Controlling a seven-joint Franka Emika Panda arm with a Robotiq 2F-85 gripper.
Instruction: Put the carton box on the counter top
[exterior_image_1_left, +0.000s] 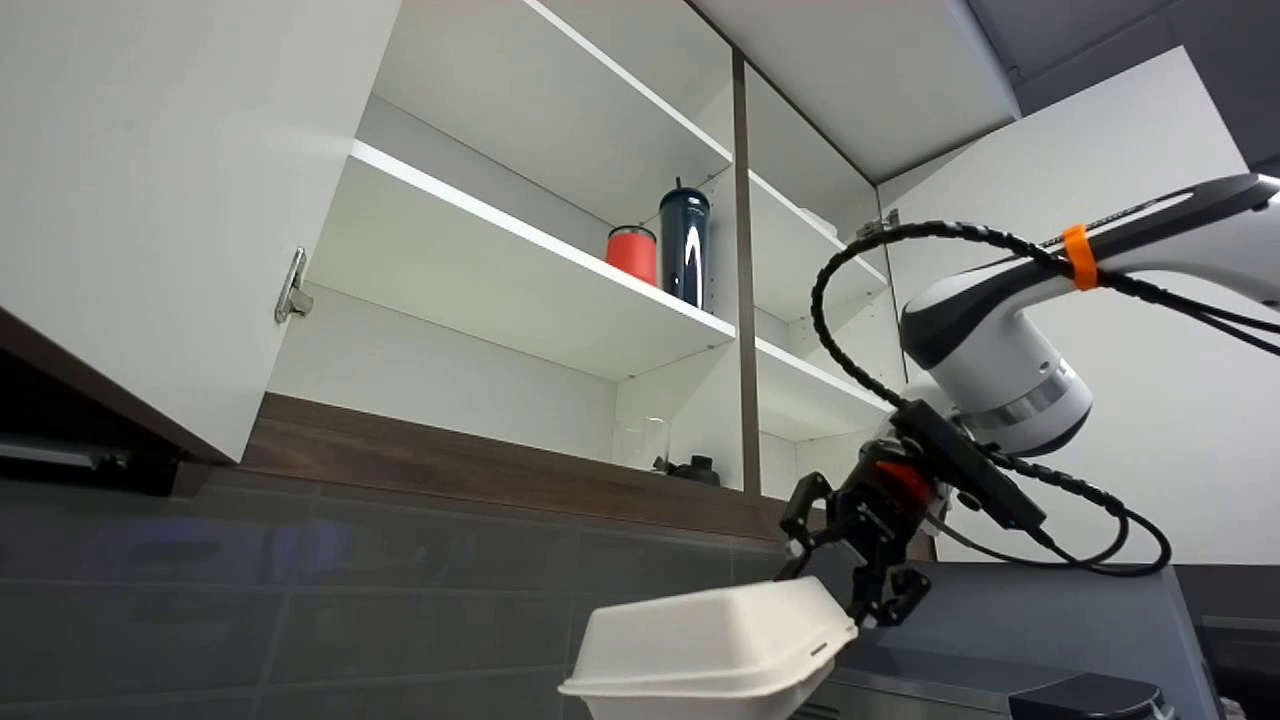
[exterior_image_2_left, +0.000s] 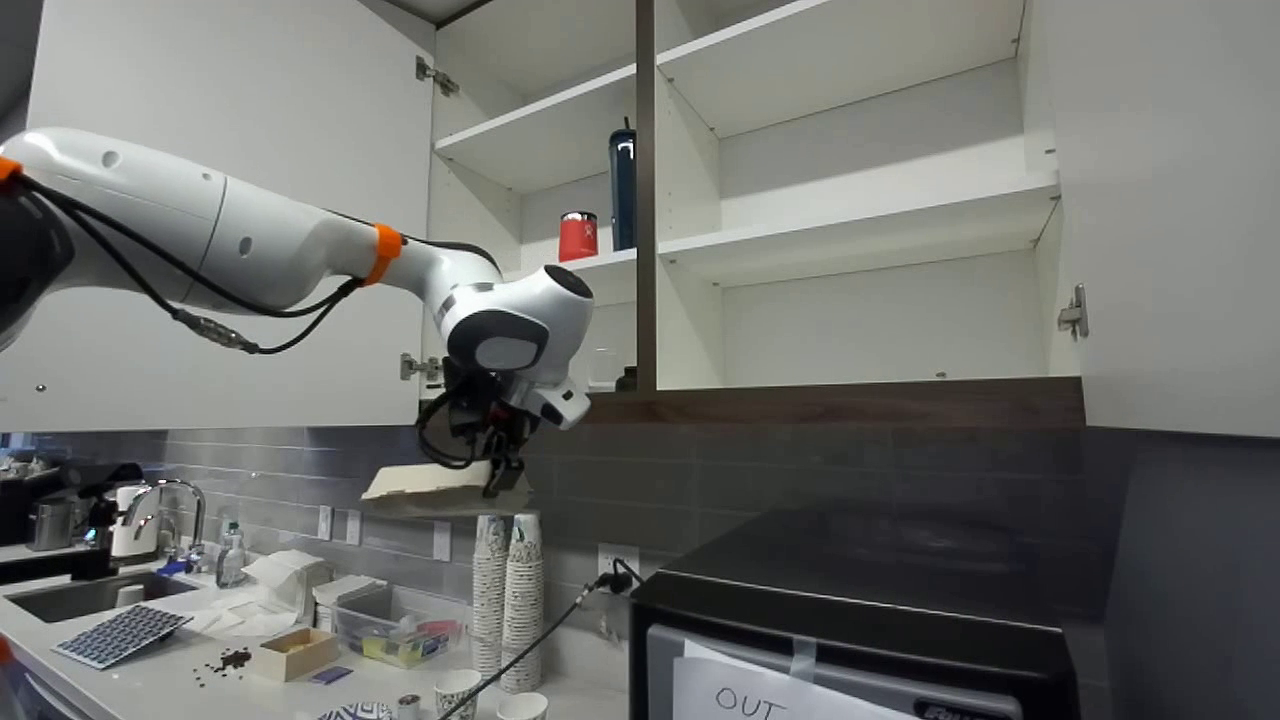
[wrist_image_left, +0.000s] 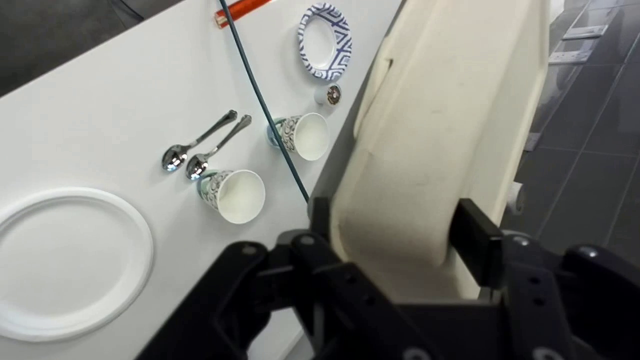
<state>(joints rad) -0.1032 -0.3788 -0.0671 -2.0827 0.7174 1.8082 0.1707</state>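
Here, carton box (exterior_image_1_left: 715, 640), off-white, rounded corners

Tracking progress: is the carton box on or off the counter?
Off: the gripper holds the carton box up, wall tiles showing beneath it.

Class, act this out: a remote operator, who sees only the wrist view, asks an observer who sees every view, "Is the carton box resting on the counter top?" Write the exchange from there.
Observer: No; in an exterior view the carton box hangs in the air, above the counter top.
Operator: What is higher up, out of my sight?
Observer: Both exterior views show a red cup and a tall dark bottle on a shelf.
Operator: Any notice posted nearby?
Observer: Yes; in an exterior view a paper sheet on a black appliance reads "OUT", its lower part out of frame.
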